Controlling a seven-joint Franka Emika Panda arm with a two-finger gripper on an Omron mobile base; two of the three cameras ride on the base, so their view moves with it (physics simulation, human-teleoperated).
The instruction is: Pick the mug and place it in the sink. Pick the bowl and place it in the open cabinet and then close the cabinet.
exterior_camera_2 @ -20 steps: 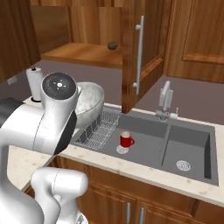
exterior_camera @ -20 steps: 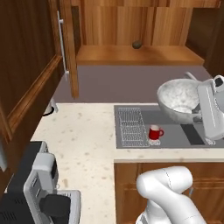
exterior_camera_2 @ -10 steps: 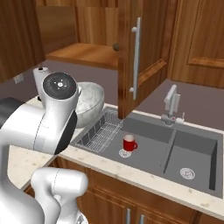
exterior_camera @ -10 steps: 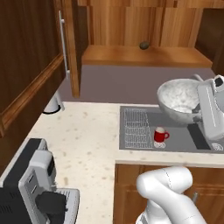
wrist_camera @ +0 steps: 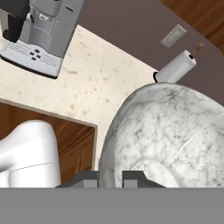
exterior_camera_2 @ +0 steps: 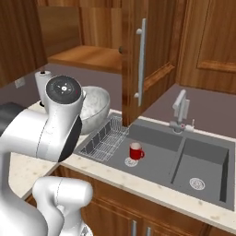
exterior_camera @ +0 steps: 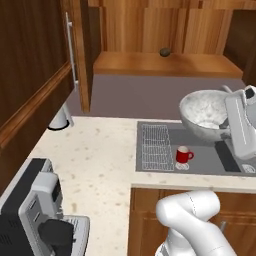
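We hold bowl (wrist_camera: 168, 135) by rim, gripper (wrist_camera: 110, 178) pinched on its wall, raised above counter beside sink (exterior_camera_2: 161, 159). Thin-edge grip: heavy bowl may tilt, slip. Mug (exterior_camera_2: 135, 150) already in sink. Farther: cabinet (exterior_camera: 165, 62) shelf open; door (exterior_camera_2: 143, 64) edge close, collision risk.

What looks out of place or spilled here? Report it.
Nothing is spilled or damaged. The mug stands upright in the sink beside a drain. The bowl is up off the counter with its rim in the gripper, and the cabinet is open, which fits the job.
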